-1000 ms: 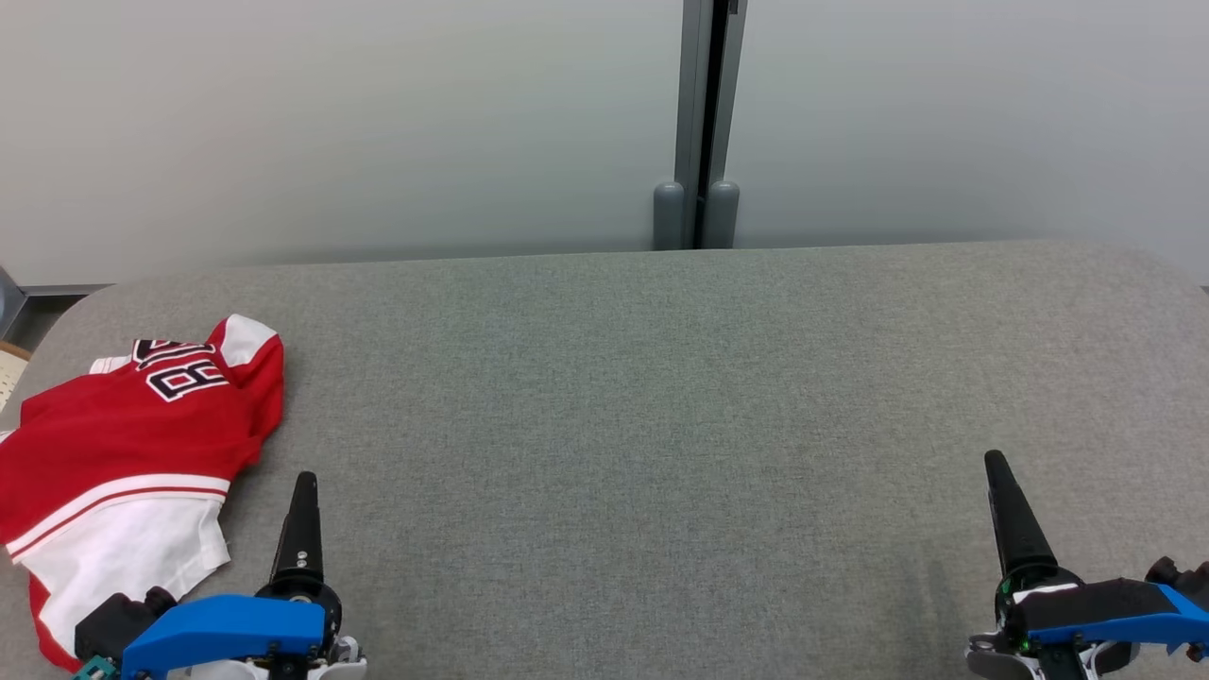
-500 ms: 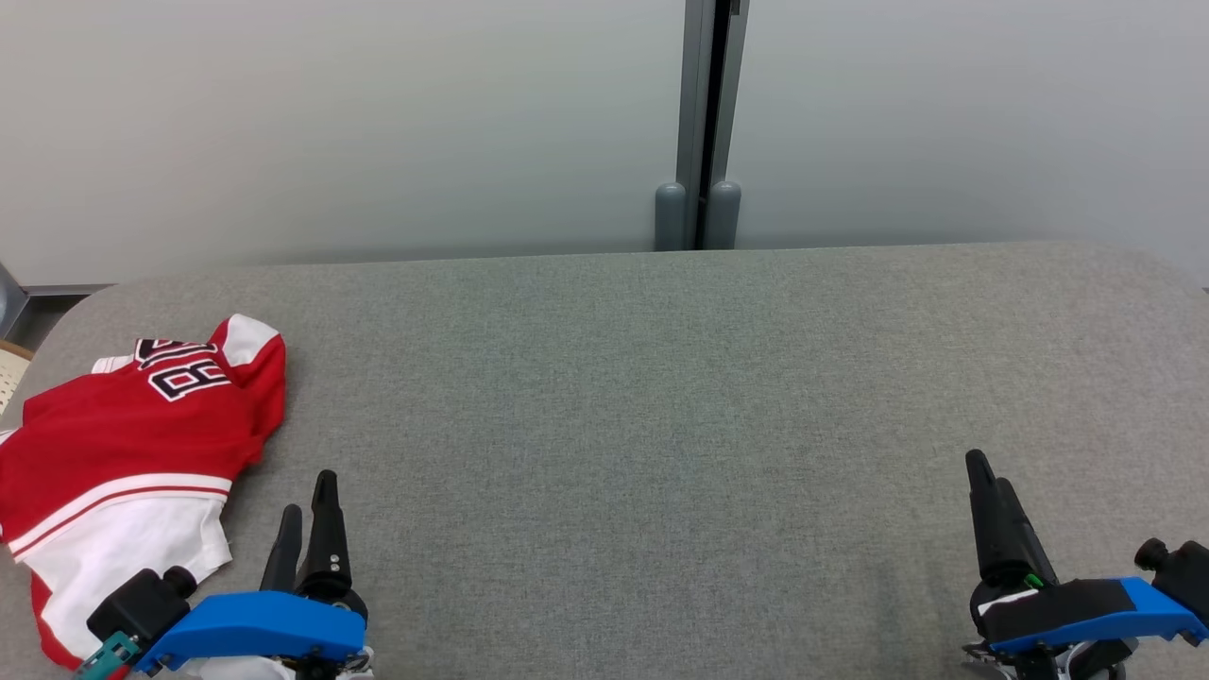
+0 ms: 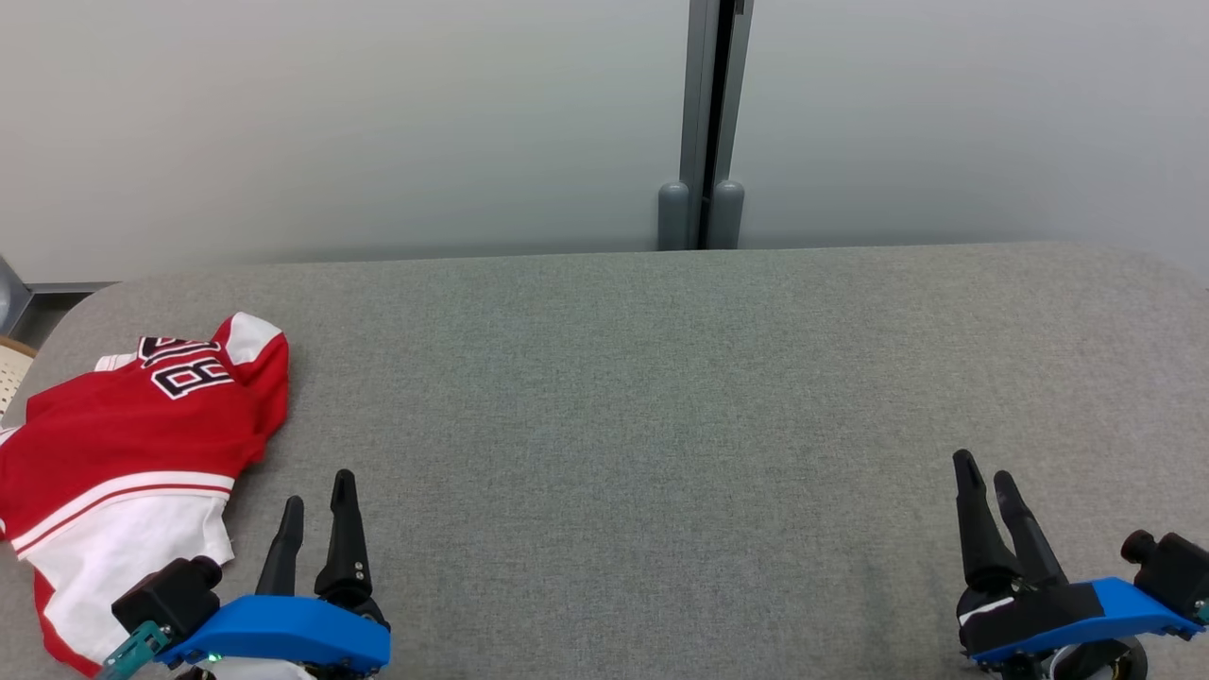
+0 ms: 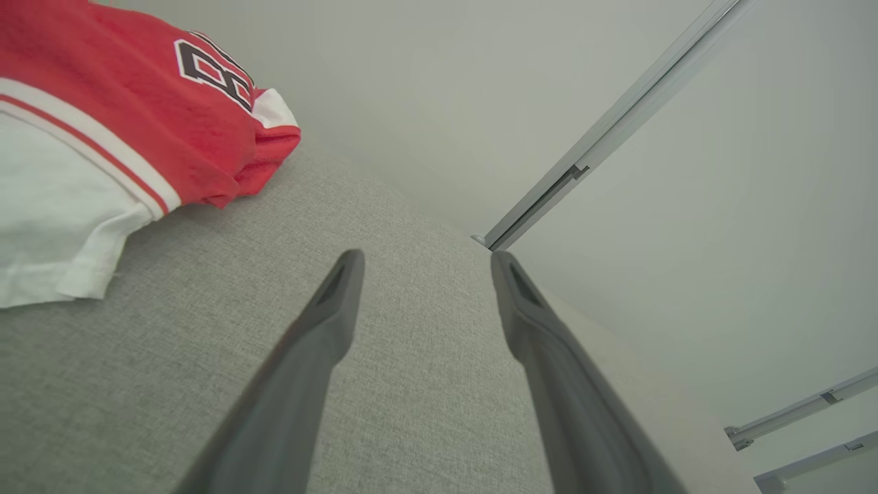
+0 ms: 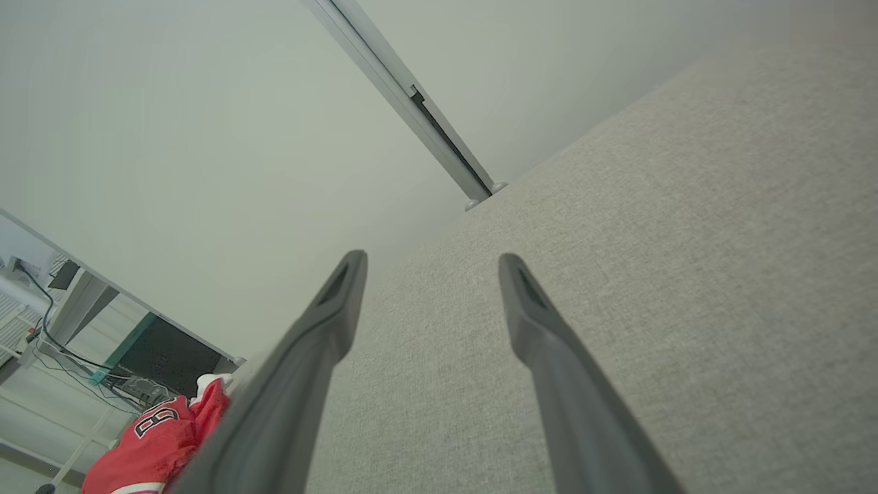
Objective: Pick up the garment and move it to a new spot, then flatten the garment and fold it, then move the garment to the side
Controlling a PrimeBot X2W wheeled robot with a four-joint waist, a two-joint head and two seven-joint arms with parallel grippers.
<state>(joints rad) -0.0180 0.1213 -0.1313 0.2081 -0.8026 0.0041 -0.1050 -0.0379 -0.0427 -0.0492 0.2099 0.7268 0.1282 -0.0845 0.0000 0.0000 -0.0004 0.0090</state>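
Support: wide grey woven-fabric surface (image 3: 661,397), rounded far corners, straight far edge. Weave even, top flat, stretching full width of head view. One item directly on it: crumpled red-and-white jersey garment (image 3: 123,444), at surface's left end, just inside rounded left corner. Red part with black-and-white numerals lies toward far edge, white-cuffed sleeve folded beside them. White panel under red-and-white stripe lies toward near edge, hem resting flat on weave. Cloth bunched, wrinkled.
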